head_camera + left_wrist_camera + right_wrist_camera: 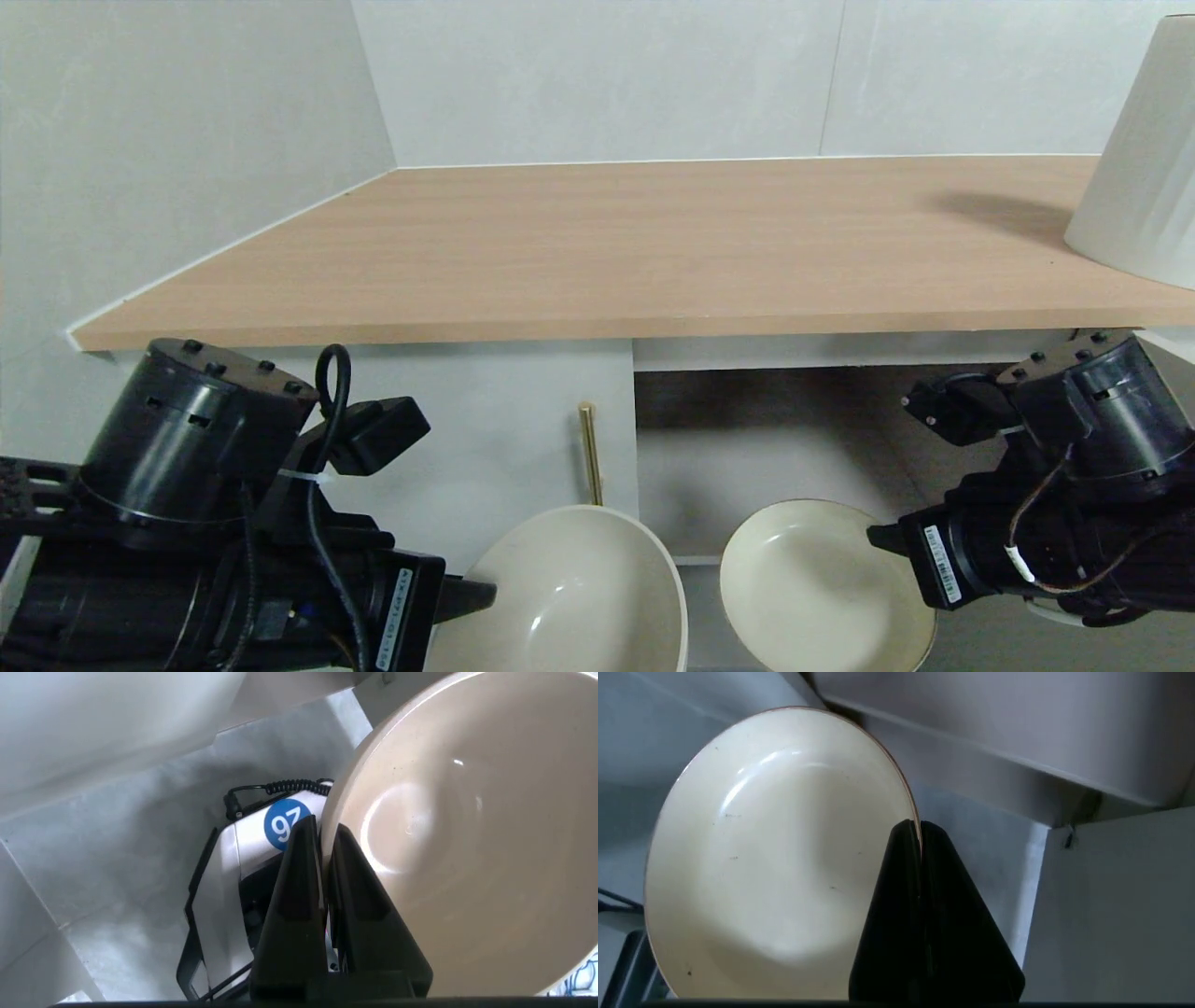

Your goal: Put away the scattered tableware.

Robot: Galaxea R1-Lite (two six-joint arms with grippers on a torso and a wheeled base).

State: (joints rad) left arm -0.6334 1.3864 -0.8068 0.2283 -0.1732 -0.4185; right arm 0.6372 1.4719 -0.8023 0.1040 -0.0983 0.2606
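Meeting pale walls (597,75), wooden countertop (653,252), left pincer (481,590) pinching bowl (579,588), right pincer (878,537) pinching dish (808,583)

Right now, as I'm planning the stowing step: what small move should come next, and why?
Probably ease the right gripper, shut on the plate by its rim, forward toward the open cabinet bay beyond it; the bowl in the left gripper faces a closed door.

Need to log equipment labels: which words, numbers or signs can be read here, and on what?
"26": white digits, tilted, on a round blue sticker seen past the left hand.
The left arm's white barcode label: too small to read.
The right arm's white barcode label: too small to read.
No text on the deep cream ceramic bowl or the shallow brown-rimmed cream bowl.
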